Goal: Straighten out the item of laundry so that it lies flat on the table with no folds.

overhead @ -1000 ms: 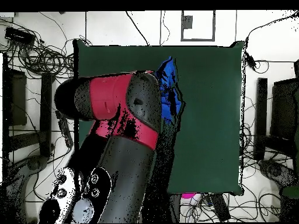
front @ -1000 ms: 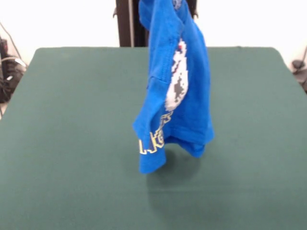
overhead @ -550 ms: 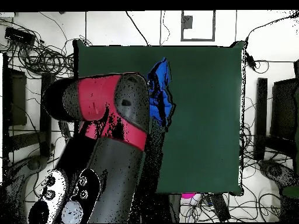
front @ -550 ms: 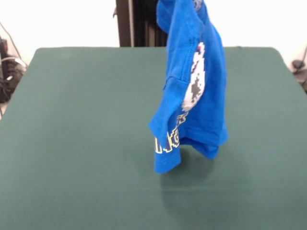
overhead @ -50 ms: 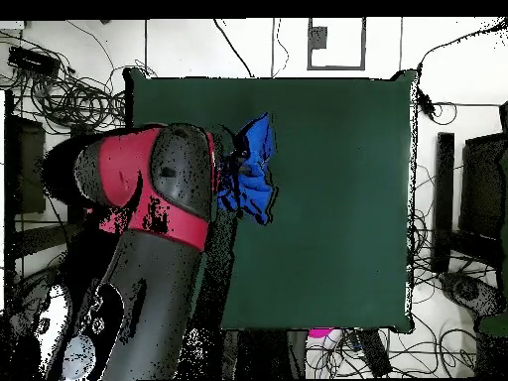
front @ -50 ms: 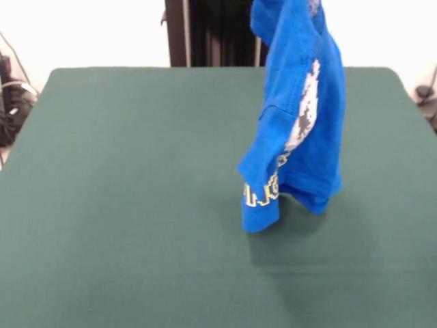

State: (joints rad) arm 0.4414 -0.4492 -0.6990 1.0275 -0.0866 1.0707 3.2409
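The item of laundry, a bright blue T-shirt with a white-grey print and yellow lettering, hangs bunched in a long vertical drape over the green table, right of centre. Its top runs past the picture's upper edge. Its lowest corner sits at or just above the felt, and I cannot tell whether it touches. From overhead the shirt shows as a crumpled blue patch beside the red and black arm. The arm's bulk covers the gripper, which holds the hanging shirt by its top.
The table stretches well beyond the shirt on every side. A black pedestal column stands behind the far edge. Cables and equipment lie on the floor around the table.
The arm has carried the hanging shirt sideways: rightward in the front view, leftward in the overhead view. The shirt stays bunched and hanging.
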